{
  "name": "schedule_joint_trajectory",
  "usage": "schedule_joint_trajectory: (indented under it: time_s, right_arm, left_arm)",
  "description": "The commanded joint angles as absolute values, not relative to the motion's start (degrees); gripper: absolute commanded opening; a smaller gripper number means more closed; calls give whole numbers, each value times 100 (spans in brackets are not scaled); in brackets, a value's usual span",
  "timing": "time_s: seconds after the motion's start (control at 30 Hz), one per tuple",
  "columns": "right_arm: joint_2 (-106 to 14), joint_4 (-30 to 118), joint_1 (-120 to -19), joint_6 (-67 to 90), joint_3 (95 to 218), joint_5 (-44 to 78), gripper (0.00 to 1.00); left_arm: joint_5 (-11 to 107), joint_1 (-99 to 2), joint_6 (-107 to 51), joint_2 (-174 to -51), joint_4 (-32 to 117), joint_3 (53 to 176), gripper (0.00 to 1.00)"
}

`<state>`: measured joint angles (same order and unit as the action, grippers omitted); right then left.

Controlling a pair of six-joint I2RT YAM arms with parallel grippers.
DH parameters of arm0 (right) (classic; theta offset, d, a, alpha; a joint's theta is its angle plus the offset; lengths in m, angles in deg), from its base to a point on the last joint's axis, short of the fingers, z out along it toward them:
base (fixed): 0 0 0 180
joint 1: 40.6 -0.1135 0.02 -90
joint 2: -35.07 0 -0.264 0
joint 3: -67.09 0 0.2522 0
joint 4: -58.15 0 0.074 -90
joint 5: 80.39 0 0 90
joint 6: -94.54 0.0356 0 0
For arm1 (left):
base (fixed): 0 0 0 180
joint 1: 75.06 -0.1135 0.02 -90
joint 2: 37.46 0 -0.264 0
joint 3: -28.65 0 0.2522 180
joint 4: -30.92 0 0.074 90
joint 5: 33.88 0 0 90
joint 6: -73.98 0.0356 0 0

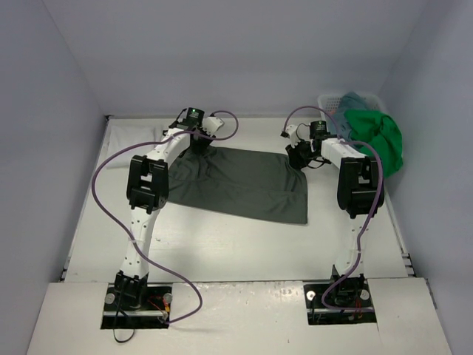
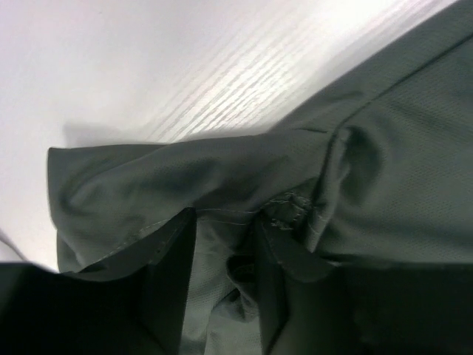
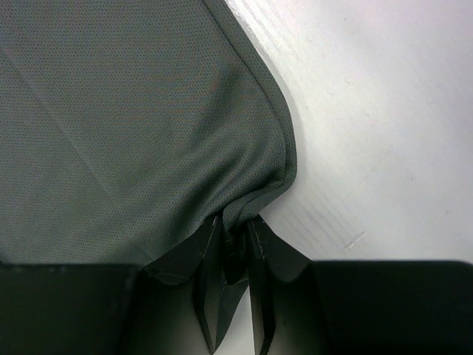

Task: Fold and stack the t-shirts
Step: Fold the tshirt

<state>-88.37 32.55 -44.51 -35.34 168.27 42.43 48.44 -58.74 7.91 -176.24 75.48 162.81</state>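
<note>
A dark grey-green t-shirt [image 1: 244, 181] lies spread on the white bench [image 1: 222, 251]. The jaws of the left gripper [image 2: 225, 285] and right gripper [image 3: 235, 255] each pinch a far corner.

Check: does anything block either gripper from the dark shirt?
Nothing visible does. The left gripper and right gripper each pinch the shirt at its far edge; the basket stands apart, far right.

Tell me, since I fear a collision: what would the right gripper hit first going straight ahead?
The dark shirt: the right gripper pinches its edge, and more cloth likely lies ahead.
</note>
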Motion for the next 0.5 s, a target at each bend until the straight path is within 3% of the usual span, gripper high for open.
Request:
schedule_joint_trajectory:
  time_s: [0.0,0.17,0.23,0.47]
  right_arm:
    - [-8666,2998,-4535,-3457,16778,4187,15]
    - [-8675,3015,-4570,-3448,16725,4152,12]
    - [-8710,3024,-4570,-3404,16733,4108,3]
    - [-8780,3138,-4596,-3325,16777,3923,0]
  left_arm:
    - [4646,-5906,701,-17449,7535,16537,30]
    - [4514,-5915,648,-17370,7474,16520,10]
    - [4531,-5924,640,-17247,7368,16432,1]
    - [4628,-5915,622,-16887,7271,16362,0]
